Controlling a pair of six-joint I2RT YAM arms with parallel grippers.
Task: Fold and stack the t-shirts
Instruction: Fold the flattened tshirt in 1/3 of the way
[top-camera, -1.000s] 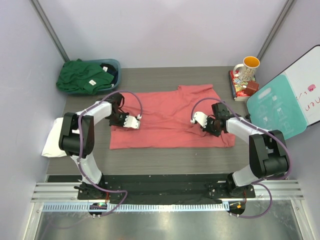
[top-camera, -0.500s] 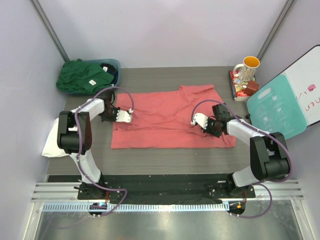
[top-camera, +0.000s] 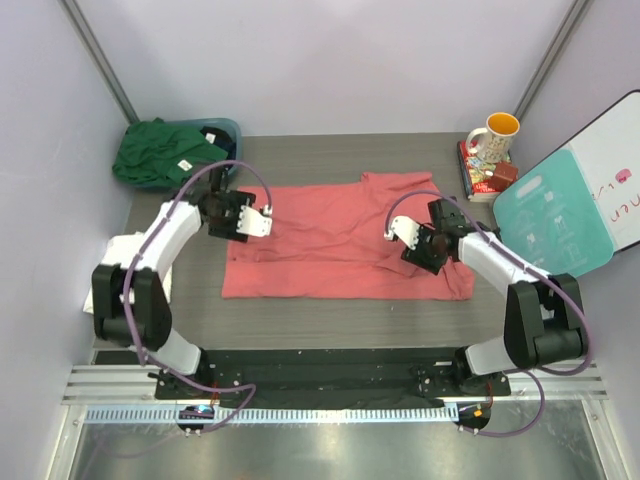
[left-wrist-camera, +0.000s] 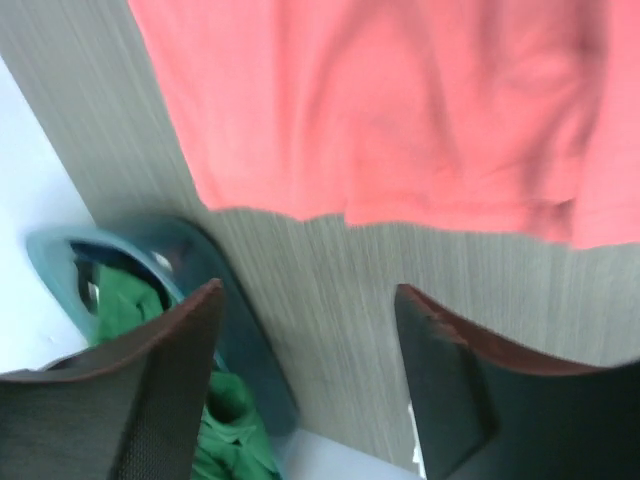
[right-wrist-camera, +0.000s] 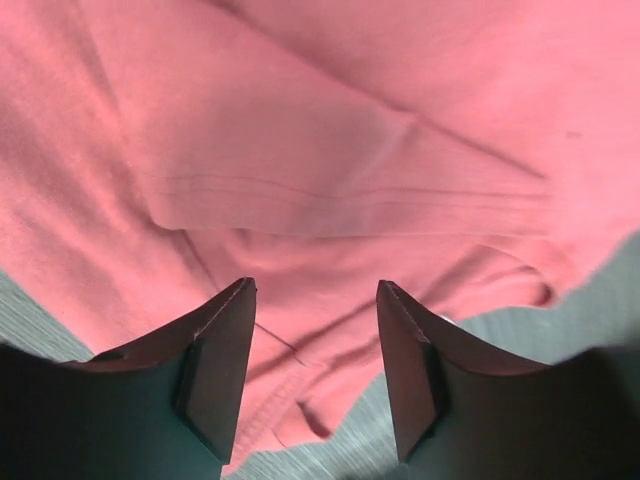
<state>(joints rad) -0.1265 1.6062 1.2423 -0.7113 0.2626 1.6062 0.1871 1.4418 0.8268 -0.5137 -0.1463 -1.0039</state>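
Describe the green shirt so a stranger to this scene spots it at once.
Go to the far left corner of the table, where a teal tub sits. The dark green t-shirt is heaped in it, with a small white label showing; the coral-red t-shirt lies flat mid-table.

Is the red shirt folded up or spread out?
Partly folded. The coral-red shirt lies wide and flat across the table, with its whole near side, sleeve included, folded in over the body.

coral-red t-shirt (top-camera: 345, 240) | dark green t-shirt (top-camera: 160, 150) | teal tub (top-camera: 233, 130) | grey woodgrain table (top-camera: 330, 320)
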